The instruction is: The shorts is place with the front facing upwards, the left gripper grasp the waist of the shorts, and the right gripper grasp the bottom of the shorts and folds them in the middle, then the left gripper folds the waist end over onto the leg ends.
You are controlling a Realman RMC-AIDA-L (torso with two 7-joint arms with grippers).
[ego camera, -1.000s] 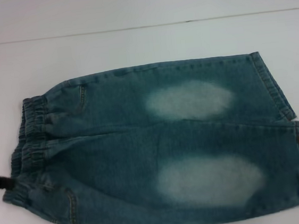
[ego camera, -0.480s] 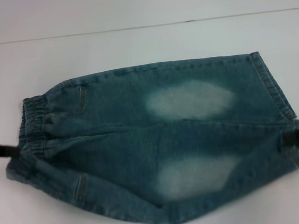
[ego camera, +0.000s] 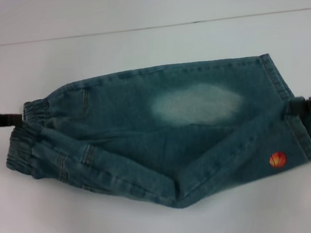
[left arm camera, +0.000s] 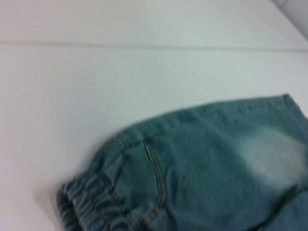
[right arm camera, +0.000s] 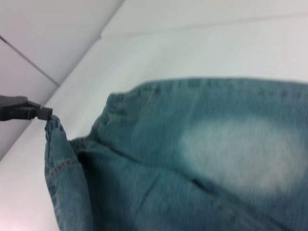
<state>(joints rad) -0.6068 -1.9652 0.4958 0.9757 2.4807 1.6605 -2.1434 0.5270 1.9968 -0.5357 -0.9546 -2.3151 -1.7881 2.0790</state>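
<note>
The blue denim shorts (ego camera: 190, 129) lie across the white table, with the puckered waist (ego camera: 35, 113) on the left and the bottom hems (ego camera: 277, 78) on the right. The near leg is lifted and turned over toward the far leg, so its back side shows, with an orange ball print (ego camera: 277, 160). One pale oval (ego camera: 196, 105) is visible on the far leg. My left gripper (ego camera: 15, 118) is shut on the raised waist corner; the right wrist view also shows this left gripper (right arm camera: 41, 113) pinching the waist (right arm camera: 54, 127). My right gripper (ego camera: 298, 105) is shut on the near hem.
The white table (ego camera: 137, 46) extends beyond the shorts to a seam line and more white table top at the back. In the left wrist view, the far leg's waistband (left arm camera: 89, 204) and a stitched pocket edge (left arm camera: 156, 168) rest flat on the table.
Both grippers have moved away from me with the near waist corner and near hem. The near leg has rolled over the middle, hiding its pale oval and showing the orange ball print.
</note>
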